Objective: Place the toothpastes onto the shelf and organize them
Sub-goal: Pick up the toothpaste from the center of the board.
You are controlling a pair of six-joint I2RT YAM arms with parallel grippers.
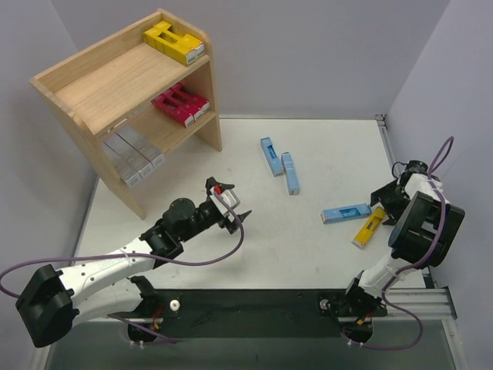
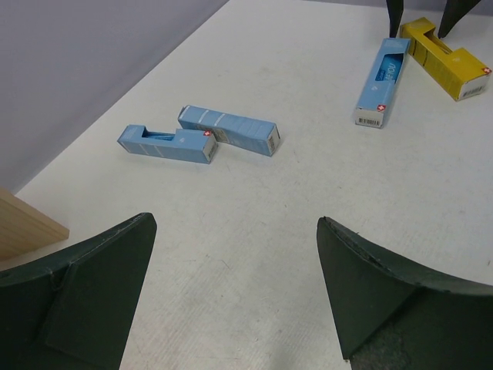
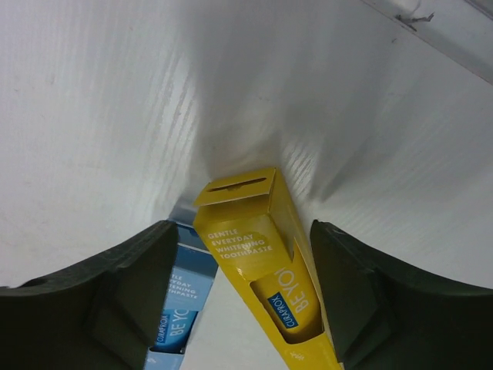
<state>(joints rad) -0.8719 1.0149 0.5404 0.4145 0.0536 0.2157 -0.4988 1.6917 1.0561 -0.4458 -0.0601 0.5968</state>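
Note:
A yellow toothpaste carton (image 3: 262,254) lies on the white table at the right, one end beside a light blue carton (image 3: 181,301). My right gripper (image 3: 243,227) straddles the yellow carton's end, and a gap still shows at the left finger. Two more blue cartons (image 1: 270,156) (image 1: 290,173) lie mid-table. My left gripper (image 1: 235,208) hovers wide open over bare table, holding nothing. The wooden shelf (image 1: 92,96) at the back left holds yellow cartons (image 1: 173,42) on its top tier. Magenta cartons (image 1: 181,104) and silver cartons (image 1: 135,156) sit on its lower tier.
The grey side wall stands close behind my right arm (image 1: 420,223). A metal rail (image 1: 385,131) runs along the table's right edge. A black base strip (image 1: 254,304) carries both arm mounts at the near edge. Purple cables loop off both arms.

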